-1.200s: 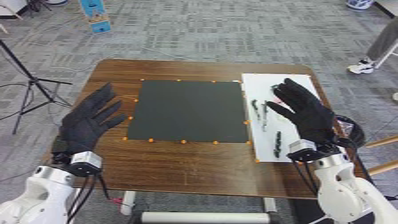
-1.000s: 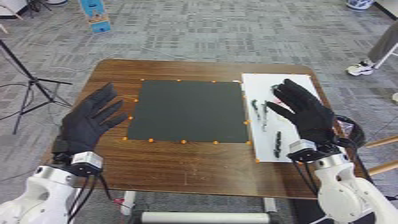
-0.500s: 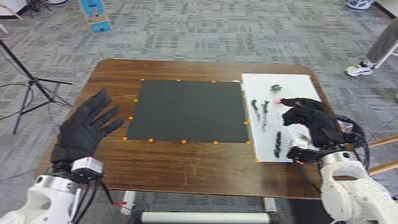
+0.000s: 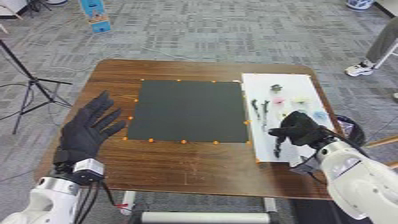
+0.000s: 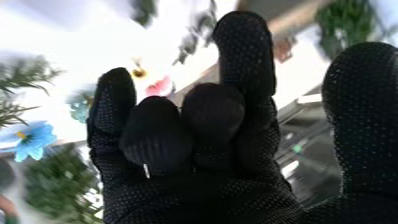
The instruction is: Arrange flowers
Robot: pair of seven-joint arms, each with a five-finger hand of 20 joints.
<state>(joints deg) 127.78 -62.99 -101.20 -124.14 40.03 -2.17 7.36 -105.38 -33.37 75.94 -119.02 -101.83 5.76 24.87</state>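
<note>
Nearly closed, the right robot hand (image 4: 300,131) slants inward, left robot hand (image 4: 82,137) open, both empty

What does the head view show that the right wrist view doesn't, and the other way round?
Head view: the robot's left hand, open over the brown table, and a black tripod on the floor.

Right wrist view: close detail, such as the yellow centre of a blue flower.

Both: the right hand, a pink flower and blue on the white sheet.
</note>
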